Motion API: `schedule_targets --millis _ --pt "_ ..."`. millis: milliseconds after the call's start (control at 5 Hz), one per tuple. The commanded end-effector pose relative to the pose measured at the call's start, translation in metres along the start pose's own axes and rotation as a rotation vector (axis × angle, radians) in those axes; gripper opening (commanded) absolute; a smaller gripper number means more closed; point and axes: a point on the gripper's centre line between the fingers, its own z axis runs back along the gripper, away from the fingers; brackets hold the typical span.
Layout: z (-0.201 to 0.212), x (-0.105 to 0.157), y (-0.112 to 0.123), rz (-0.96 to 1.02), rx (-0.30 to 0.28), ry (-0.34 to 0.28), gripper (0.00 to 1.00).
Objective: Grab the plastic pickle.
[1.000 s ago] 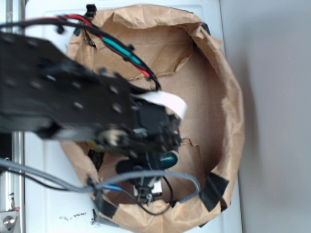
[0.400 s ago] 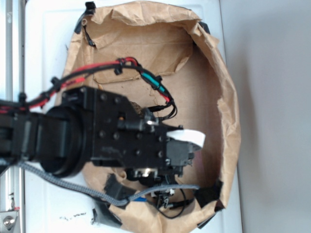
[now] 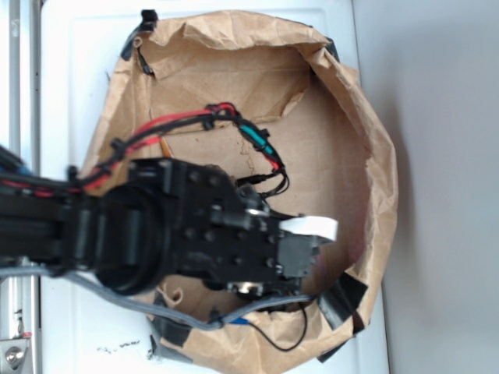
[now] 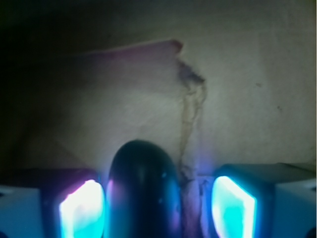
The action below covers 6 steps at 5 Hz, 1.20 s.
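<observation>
Your arm (image 3: 156,234) is matte black, studded with screws, trailing red, black and teal cables (image 3: 234,125), a grey braided hose (image 3: 117,300) and a white tab (image 3: 312,227).

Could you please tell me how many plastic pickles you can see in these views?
1. The plastic pickle lies between the jaws in the wrist view; the arm hides it from outside, and may hide others.

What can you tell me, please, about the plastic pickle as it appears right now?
Only the wrist view shows the plastic pickle: a smooth, glossy, dark piece with a rounded end pointing away from the camera. It lies on brown paper between the two glowing fingers, close to the left one, with a gap to the right. Its lower part runs out of frame; the arm hides it from outside.
</observation>
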Motion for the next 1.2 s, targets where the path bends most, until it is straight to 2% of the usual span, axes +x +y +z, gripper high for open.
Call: schedule_targets --millis 0,200,600,800,1000 --pt "0.005 0.004 0.007 -0.014 -0.021 -0.019 0.00" --pt "0.021 0.013 0.013 -0.007 -0.041 -0.055 0.00" --pt "0.095 0.045 0.045 0.001 -0.154 -0.191 0.00" --pt "0.121 0.056 0.042 -0.034 -0.118 -0.220 0.00" --pt "0.138 0.059 0.042 -0.069 -0.123 -0.253 0.00"
